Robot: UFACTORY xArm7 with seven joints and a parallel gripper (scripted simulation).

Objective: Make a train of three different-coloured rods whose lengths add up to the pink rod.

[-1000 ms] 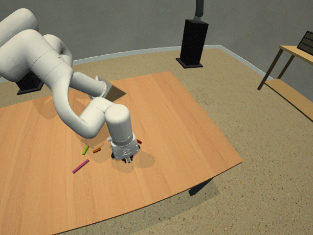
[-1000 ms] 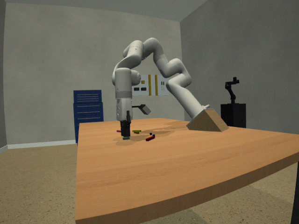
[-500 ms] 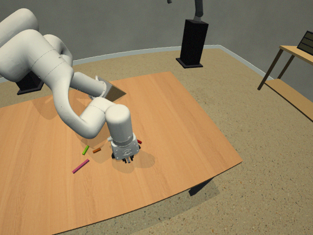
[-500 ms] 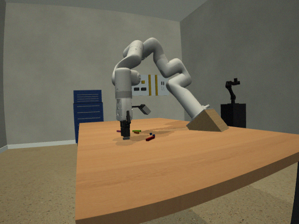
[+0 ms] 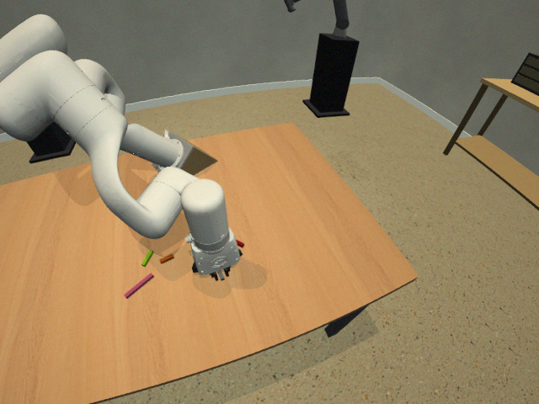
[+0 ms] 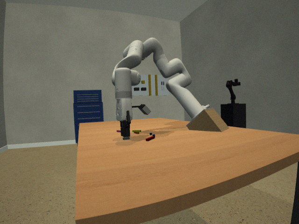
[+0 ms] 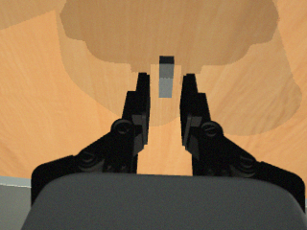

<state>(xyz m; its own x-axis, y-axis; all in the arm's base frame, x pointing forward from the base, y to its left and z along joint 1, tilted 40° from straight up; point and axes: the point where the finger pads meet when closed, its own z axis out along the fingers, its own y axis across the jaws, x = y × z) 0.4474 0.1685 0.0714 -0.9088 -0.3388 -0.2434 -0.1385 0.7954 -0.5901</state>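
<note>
A grey rod [image 5: 221, 275] [image 6: 125, 138] [image 7: 165, 87] is seen between the spread fingertips of the gripper [image 5: 221, 274] [image 6: 125, 137] [image 7: 165, 89].
On the gripper housing [image 5: 219, 259] a round mark is shown, too small to be read; pale stripes are carried by the blue cabinet [image 6: 88, 113] at left in the exterior view. In the top view, the pink rod [image 5: 139, 285] [image 6: 118, 131], lime rod [image 5: 147, 257] [image 6: 136, 130] and orange rod [image 5: 166, 258] [image 6: 136, 132] are placed lower left, apart from each other. The red rod [image 5: 239, 243] [image 6: 150, 138] is partly hidden by the gripper there; in the exterior view, two blue rods [image 6: 151, 133] are seen near its far end. The arm [image 5: 204, 213] [image 6: 123, 83] is bent over the table [image 5: 269, 321] [image 6: 168, 166], its last part pointed downward.
</note>
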